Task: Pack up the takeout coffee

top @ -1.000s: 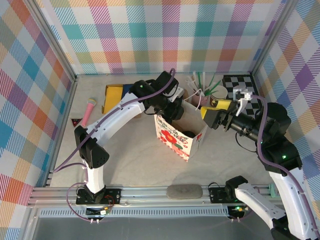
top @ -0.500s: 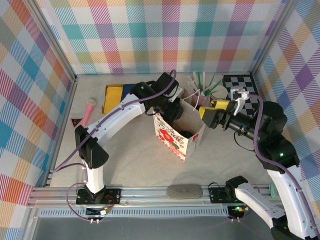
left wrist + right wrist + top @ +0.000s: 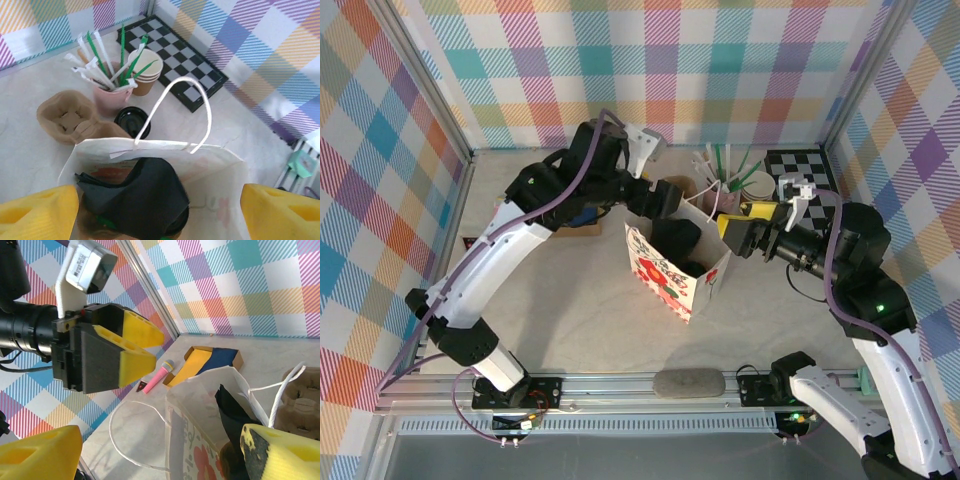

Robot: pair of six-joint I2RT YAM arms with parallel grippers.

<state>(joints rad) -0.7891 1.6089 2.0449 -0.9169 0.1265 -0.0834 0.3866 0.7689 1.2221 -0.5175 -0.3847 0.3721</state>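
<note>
Left wrist view looks down into the bag (image 3: 220, 190), where we judge the cup (image 3: 179, 220) sits low, half hidden by a black thing (image 3: 145, 190); our left gripper (image 3: 147, 347) hangs spread above, right gripper (image 3: 728, 226) spread beside and above the rim, while straws (image 3: 112, 95) and a lid (image 3: 132, 120) crowd the far-right corner of the tabletop (image 3: 30, 150).

Bright, even, diffuse light fills all three views, and the plaid walls (image 3: 670, 70) and pale stone-look table (image 3: 570, 320) show in saturated colour. In the top view the white paper bag with red flowers (image 3: 670, 275) casts only a faint, soft-edged shadow at its base, while its inside is dark. In the left wrist view the yellow fingers (image 3: 37, 212) of the left gripper (image 3: 160, 220) are blurred at the bottom corners, while the bag's rim and everything beyond it are sharp. In the right wrist view the right gripper (image 3: 160, 452) has equally soft yellow fingers (image 3: 37, 452), close to the lens.
</note>
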